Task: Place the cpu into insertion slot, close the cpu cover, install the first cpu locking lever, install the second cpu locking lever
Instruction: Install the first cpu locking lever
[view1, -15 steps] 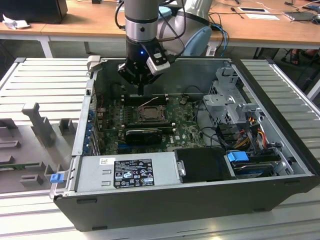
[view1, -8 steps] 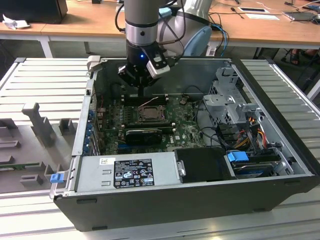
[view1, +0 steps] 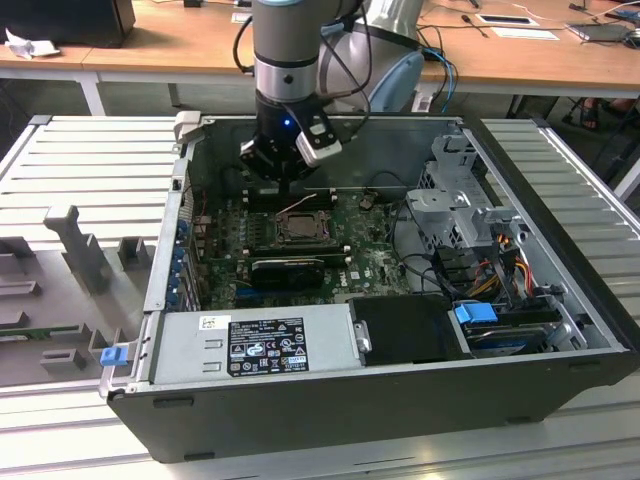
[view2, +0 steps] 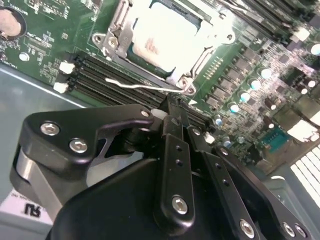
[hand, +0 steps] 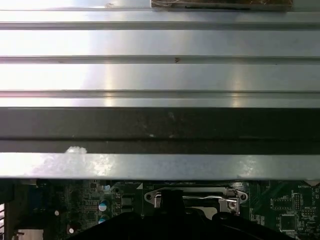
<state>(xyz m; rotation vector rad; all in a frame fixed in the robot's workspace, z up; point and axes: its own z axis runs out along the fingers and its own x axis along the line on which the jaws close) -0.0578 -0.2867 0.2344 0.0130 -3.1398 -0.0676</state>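
The cpu (view2: 165, 37) lies pale and square in the insertion slot (view1: 300, 228) on the green board. The silvery cpu cover (view2: 114, 46) lies down around it as a frame. A thin wire locking lever (view2: 140, 86) runs along one side of the socket, standing a little off the board, with its hooked end (view2: 190, 90) free. My gripper (view2: 171, 111) hangs just beside this lever, its black fingers shut together with nothing seen between them. In the exterior view the gripper (view1: 283, 185) is low inside the case, at the socket's far edge. The first wrist view shows the lever (hand: 200, 197) across the socket.
Long black memory slots (view2: 115, 77) run right beside the lever. A black finned card (view1: 288, 268) sits in front of the socket, a grey power supply (view1: 255, 340) nearer still. A drive cage (view1: 455, 200) and cables stand at the exterior view's right. The case wall (hand: 160, 125) rises close behind.
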